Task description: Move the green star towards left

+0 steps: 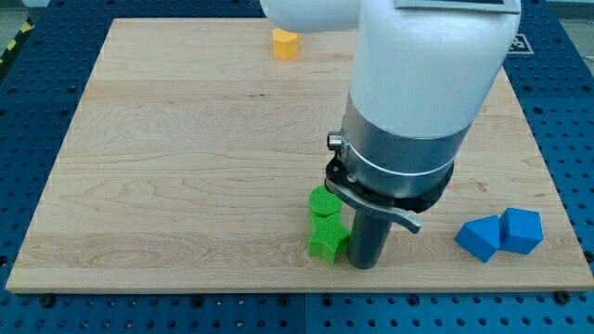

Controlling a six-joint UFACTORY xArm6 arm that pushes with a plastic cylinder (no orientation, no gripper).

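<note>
Near the bottom centre of the frame, the green star (327,241) is sitting on the wooden board (186,167), its right side partly hidden by my rod, so its full outline is hard to make out. It is showing a ridged bright green top with notched edges. Just above it and touching it, a second green block (324,202) is lying; its shape is looking rounded or many-sided, but I cannot tell exactly. My tip (364,264) is resting at the board's surface just to the right of the green star, seemingly pressing against it, though the contact itself is blurred by shadow. Being a plain rod, it is neither spreading nor pinching anything. My big white and grey arm body is covering much of the upper right of the frame. Toward the lower right, two blue blocks (499,234) are sitting side by side, touching. At the upper centre, a yellow block (285,43) is standing alone.
</note>
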